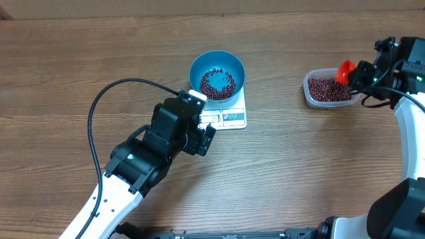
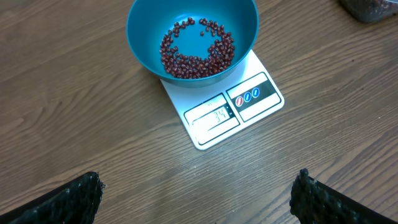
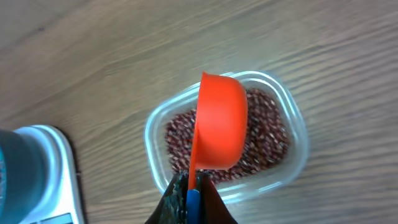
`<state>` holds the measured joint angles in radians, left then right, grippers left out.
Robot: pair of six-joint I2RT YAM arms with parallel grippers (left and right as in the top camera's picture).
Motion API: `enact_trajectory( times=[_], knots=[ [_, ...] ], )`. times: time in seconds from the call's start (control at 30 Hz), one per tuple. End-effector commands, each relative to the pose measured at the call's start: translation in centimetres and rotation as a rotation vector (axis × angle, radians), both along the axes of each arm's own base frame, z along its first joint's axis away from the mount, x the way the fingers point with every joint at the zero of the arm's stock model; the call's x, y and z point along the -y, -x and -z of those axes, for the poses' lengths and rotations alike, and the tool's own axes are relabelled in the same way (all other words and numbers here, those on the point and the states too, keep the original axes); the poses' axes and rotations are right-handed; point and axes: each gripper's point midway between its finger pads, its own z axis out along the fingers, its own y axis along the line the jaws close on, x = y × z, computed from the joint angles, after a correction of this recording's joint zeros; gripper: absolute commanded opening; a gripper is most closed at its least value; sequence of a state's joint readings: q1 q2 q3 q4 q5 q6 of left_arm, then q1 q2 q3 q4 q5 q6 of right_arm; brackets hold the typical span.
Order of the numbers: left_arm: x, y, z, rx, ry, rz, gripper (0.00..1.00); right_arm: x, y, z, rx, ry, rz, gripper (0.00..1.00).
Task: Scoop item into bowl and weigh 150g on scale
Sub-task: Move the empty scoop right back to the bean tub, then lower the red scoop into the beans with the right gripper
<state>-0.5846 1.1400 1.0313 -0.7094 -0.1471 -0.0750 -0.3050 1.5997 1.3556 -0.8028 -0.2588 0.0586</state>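
Over the clear tub [image 3: 275,81], the right gripper [image 3: 191,186] pinches the red scoop [image 3: 217,121]; it should dig deep into the beans [image 3: 268,134]; the left gripper [image 2: 199,199] gapes empty near the blue bowl [image 2: 142,37] on the scale [image 2: 245,102].

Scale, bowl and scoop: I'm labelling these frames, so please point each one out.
scale [image 2: 214,116], left wrist view, on its grey display.
bowl [image 2: 145,30], left wrist view, on its bare inner wall.
scoop [image 3: 221,121], right wrist view, on the outside of its red cup.

Built from black housings and white links on left arm [image 1: 143,159] and right arm [image 1: 406,116]. Fitted with black cable [image 1: 126,81]. Tipped at left hand [image 2: 199,205] with textured black fingers [image 2: 68,202].
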Motion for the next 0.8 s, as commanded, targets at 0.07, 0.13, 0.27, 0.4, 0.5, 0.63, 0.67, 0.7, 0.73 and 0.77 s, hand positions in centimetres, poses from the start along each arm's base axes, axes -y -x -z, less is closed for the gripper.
enact_trajectory(
  times=[0.07,0.13,0.27,0.4,0.5,0.63,0.67,0.7,0.73,0.77],
  knots=[
    [-0.2,-0.2,0.1,0.001,-0.005,-0.012,0.99,0.5,0.4,-1.0,0.004,0.05,0.008,0.04],
    [-0.2,-0.2,0.1,0.001,-0.005,-0.012,1.0,0.6,0.7,-0.8,-0.013,0.076,-0.005,0.04],
    [-0.2,-0.2,0.1,0.001,-0.005,-0.012,0.99,0.8,1.7,0.1,-0.082,0.203,-0.048,0.04],
    [-0.2,-0.2,0.1,0.001,-0.005,-0.012,1.0,0.0,1.9,0.3,-0.127,0.346,-0.099,0.04],
    [-0.2,-0.2,0.1,0.001,-0.005,-0.012,0.99,-0.7,1.5,0.0,-0.137,0.457,-0.129,0.04],
    [-0.2,-0.2,0.1,0.001,-0.005,-0.012,0.99,-1.2,1.4,-0.4,-0.147,0.561,-0.129,0.04],
    [-0.2,-0.2,0.1,0.001,-0.005,-0.012,1.0,-1.2,1.4,-0.4,-0.15,0.577,-0.127,0.04],
    [-0.2,-0.2,0.1,0.001,-0.005,-0.012,1.0,-1.2,1.4,-0.4,-0.152,0.585,-0.126,0.04],
    [-0.2,-0.2,0.1,0.001,-0.005,-0.012,1.0,-1.2,1.4,-0.4,-0.154,0.592,-0.128,0.04],
    [-0.2,-0.2,0.1,0.001,-0.005,-0.012,1.0,-1.2,1.3,-0.4,-0.154,0.594,-0.131,0.04]
  ],
)
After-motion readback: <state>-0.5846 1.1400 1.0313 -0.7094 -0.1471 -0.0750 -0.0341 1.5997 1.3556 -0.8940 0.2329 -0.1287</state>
